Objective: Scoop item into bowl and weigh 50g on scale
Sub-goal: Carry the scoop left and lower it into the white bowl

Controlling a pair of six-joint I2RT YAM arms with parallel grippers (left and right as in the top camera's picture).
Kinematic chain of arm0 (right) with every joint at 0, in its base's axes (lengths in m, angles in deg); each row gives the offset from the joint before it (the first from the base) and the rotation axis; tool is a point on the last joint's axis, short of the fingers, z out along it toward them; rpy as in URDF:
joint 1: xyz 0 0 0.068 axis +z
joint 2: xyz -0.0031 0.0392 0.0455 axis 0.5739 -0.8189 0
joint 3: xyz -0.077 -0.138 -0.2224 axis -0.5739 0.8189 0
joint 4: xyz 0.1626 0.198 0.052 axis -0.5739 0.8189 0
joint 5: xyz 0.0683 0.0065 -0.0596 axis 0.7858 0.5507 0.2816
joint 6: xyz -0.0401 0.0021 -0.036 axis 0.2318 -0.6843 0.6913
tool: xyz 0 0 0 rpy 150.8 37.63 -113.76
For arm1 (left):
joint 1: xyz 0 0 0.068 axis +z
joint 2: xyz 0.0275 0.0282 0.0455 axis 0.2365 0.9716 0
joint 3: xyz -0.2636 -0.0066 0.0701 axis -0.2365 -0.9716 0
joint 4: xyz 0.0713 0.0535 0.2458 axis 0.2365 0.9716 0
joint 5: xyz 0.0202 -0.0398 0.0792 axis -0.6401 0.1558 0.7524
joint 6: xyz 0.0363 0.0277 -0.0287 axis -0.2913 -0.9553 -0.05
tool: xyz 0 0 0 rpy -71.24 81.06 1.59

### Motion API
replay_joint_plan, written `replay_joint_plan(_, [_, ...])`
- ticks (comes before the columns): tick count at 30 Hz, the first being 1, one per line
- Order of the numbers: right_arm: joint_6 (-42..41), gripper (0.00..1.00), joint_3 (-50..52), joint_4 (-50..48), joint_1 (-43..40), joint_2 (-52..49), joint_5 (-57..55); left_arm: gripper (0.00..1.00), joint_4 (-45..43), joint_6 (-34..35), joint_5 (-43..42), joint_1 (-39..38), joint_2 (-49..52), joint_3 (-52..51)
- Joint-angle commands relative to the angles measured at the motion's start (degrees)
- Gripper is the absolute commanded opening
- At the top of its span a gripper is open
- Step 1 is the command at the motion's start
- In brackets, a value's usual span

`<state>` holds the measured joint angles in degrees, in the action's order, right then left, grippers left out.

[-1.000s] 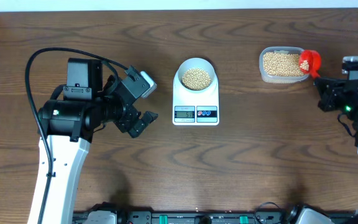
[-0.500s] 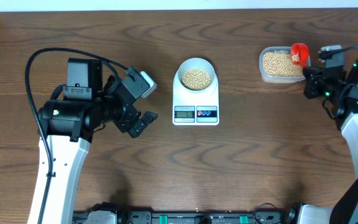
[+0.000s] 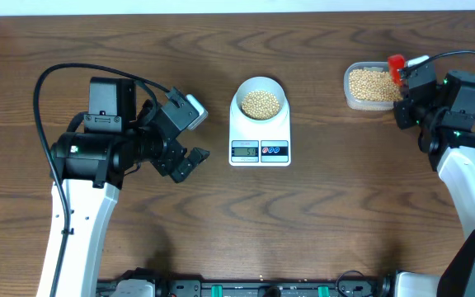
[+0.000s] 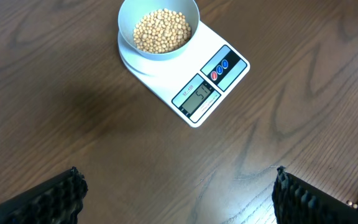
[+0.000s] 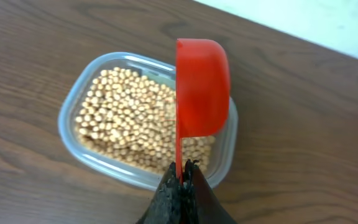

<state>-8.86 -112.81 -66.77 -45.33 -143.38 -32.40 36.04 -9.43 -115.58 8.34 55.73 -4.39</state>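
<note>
Right wrist: right tool (image 5: pixel 180 180) clamped on tipped scoop (image 5: pixel 202 87) over tub (image 5: pixel 70 109), left tool (image 4: pixel 179 196) apart; we risk spilling beans (image 5: pixel 123 118) past the rim.

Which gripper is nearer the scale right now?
Left. The left gripper hangs open just beside the scale, not touching it. The right gripper, shut on the red scoop, is farther off, over the clear tub.

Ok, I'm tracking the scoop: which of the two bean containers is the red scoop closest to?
The clear plastic tub, with the red scoop right above its rim; the white bowl sits far off on the scale.
</note>
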Motion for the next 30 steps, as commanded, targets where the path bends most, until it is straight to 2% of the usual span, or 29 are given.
replay_joint_plan(1, [2.05,0.01,-0.35,-2.1,0.9,1.79,-0.39,0.98,0.13,-0.52,-0.94,0.24,-0.42,0.96])
replay_joint_plan(4, [1.51,0.01,-0.35,-3.56,1.01,2.86,6.34,0.98,0.15,-0.52,-0.92,0.24,-0.42,0.96])
replay_joint_plan(7, [-3.32,0.01,-0.35,-5.75,1.03,3.28,15.93,0.98,0.15,-0.52,-0.92,0.24,-0.42,0.96])
replay_joint_plan(8, [-5.64,0.01,-0.35,-6.4,1.05,3.28,17.94,0.98,0.15,-0.52,-0.92,0.24,-0.42,0.96])
replay_joint_plan(9, [-12.13,0.01,-0.35,-7.58,1.03,3.28,23.15,0.98,0.15,-0.52,-0.92,0.24,-0.42,0.96])
replay_joint_plan(11, [-19.76,0.01,-0.35,-8.52,1.03,3.13,31.32,0.98,0.15,-0.52,-0.92,0.24,-0.42,0.96])
replay_joint_plan(14, [-22.62,0.01,-0.33,-8.87,1.84,2.27,42.88,0.98,0.15,-0.52,-0.94,0.24,-0.42,0.96])
replay_joint_plan(18, [-22.36,0.01,-0.33,-9.55,5.31,0.87,44.35,0.98,0.15,-0.52,-0.92,0.24,-0.42,0.96])
replay_joint_plan(26, [-22.32,0.01,-0.33,-22.51,15.87,-10.19,42.56,0.98,0.15,-0.52,-0.92,0.24,-0.42,0.96])
replay_joint_plan(30, [-16.46,0.01,-0.33,-24.74,20.37,-14.56,38.4,0.98,0.13,-0.52,-0.92,0.24,-0.42,0.96])
